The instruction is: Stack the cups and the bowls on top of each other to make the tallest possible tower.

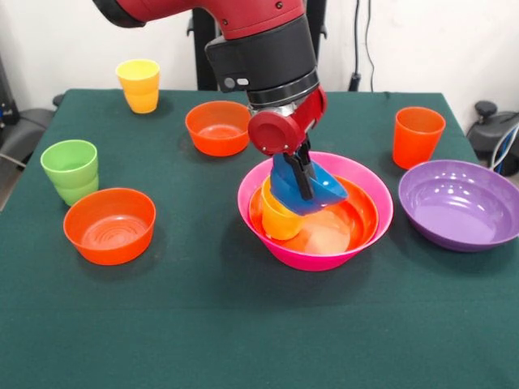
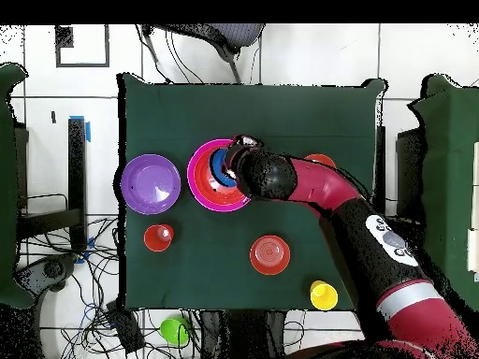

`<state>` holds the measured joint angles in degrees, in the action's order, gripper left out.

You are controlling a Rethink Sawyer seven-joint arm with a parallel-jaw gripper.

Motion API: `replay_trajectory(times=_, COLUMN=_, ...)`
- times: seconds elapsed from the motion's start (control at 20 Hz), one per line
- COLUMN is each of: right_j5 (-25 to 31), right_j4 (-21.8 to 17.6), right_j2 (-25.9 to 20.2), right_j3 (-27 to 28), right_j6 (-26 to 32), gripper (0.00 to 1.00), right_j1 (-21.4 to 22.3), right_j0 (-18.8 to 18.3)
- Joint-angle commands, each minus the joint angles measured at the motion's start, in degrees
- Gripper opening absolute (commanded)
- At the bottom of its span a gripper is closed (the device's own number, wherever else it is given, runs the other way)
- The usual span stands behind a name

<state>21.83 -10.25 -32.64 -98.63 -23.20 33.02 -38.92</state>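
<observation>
1. Your claw (image 1: 303, 180) is above the pink bowl (image 1: 366, 235), its black fingers (image 1: 302, 174) clamped on the rim of the small blue bowl (image 1: 320, 190); blue bowl is tilted, held up off the pile.
2. Under it: large orange bowl (image 1: 357, 215) nested in the pink one. A yellow cup (image 1: 277, 217) lies tipped on its side inside, against the left wall, just beside or touching the blue bowl – can't tell which.
3. Overhead view: arm covers part of the pile, pink rim (image 2: 196, 178), large orange bowl + some of blue (image 2: 219, 168) show.
4. Purple bowl (image 1: 461, 204) sits upright on the table (image 1: 243, 324), right of pink, close but apart.
5. Orange cup (image 1: 418, 136) upright behind the purple bowl.
6. Small orange bowl (image 1: 217, 127) behind the pink bowl, 2nd small orange bowl (image 1: 109, 225) front left, both upright, well apart.
7. Green cup (image 1: 70, 170) near the left edge, just behind that front-left bowl.
8. 2nd yellow cup (image 1: 139, 85) far left corner, upright.
</observation>
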Motion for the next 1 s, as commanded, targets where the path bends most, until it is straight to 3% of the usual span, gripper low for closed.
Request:
replay_trajectory(times=0.05, right_j5=6.1, right_j4=-4.3, right_j2=2.9, right_j3=3.2, right_j6=-4.9, gripper=0.0, right_j1=-1.2, right_j0=1.0)
replay_trajectory(times=0.5, right_j5=6.5, right_j4=-5.2, right_j2=9.5, right_j3=2.3, right_j6=-7.6, gripper=0.0, right_j1=-5.7, right_j0=3.2)
replay_trajectory(times=1.0, right_j5=11.6, right_j4=-4.8, right_j2=13.1, right_j3=4.3, right_j6=-7.1, gripper=0.0, right_j1=-4.4, right_j0=4.9)
